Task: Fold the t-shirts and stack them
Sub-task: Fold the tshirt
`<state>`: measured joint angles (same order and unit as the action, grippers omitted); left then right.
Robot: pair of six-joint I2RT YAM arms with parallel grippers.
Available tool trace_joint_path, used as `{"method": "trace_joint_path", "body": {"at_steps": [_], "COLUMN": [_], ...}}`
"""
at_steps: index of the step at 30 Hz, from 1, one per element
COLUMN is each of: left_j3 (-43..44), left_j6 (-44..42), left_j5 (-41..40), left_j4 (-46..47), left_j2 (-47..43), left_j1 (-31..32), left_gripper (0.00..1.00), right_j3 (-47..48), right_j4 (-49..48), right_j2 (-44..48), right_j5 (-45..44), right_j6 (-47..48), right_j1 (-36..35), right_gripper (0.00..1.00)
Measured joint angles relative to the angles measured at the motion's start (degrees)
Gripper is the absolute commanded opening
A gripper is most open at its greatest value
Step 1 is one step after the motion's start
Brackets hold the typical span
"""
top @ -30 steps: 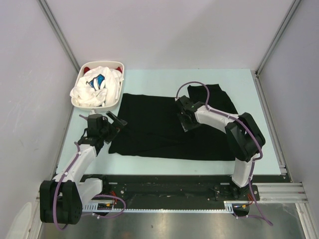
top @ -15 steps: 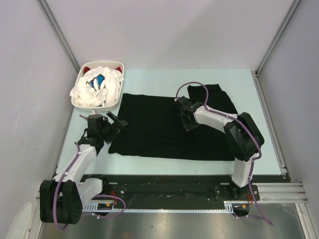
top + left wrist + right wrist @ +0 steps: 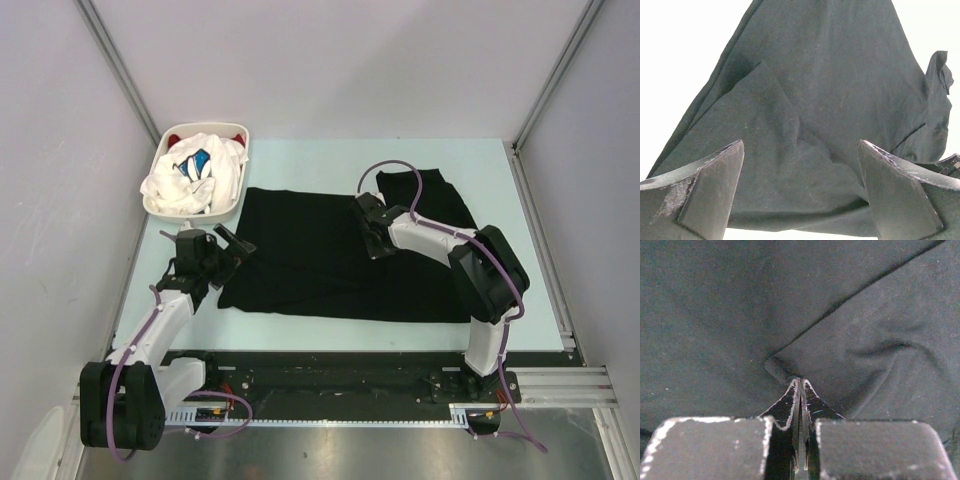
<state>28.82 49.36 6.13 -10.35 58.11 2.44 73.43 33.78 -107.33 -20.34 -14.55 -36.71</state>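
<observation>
The large black t-shirt (image 3: 300, 255) lies spread on the pale table, with a sleeve folded up at the back right. My left gripper (image 3: 234, 246) is open and low over the shirt's left edge; in the left wrist view its fingers (image 3: 710, 185) straddle the black cloth (image 3: 815, 100). My right gripper (image 3: 372, 242) is shut, and its tips (image 3: 801, 381) pinch a small ridge of the black cloth (image 3: 715, 315) where a fold line ends. A white t-shirt with blue print (image 3: 195, 170) and a red one (image 3: 176, 137) lie in the basket.
The white oval basket (image 3: 158, 207) stands at the table's back left, close to my left arm. Grey walls enclose the table on three sides. A black rail runs along the near edge.
My right gripper has shifted slightly toward the back right, but the folded sleeve's edge has not visibly moved. The left arm has not moved.
</observation>
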Motion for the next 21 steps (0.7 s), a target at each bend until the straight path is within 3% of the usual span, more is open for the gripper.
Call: {"method": "trace_joint_path", "body": {"at_steps": [21], "left_j3": [0.0], "left_j6": [-0.9], "left_j5": [0.09], "left_j4": [-0.02], "left_j2": [-0.17], "left_j1": [0.0], "left_gripper": [1.0], "right_j3": [-0.26], "right_j4": [-5.22], "right_j2": [1.36], "right_j5": [-1.25], "right_j6": [-5.84], "right_j1": [-0.55], "right_gripper": [0.01]}}
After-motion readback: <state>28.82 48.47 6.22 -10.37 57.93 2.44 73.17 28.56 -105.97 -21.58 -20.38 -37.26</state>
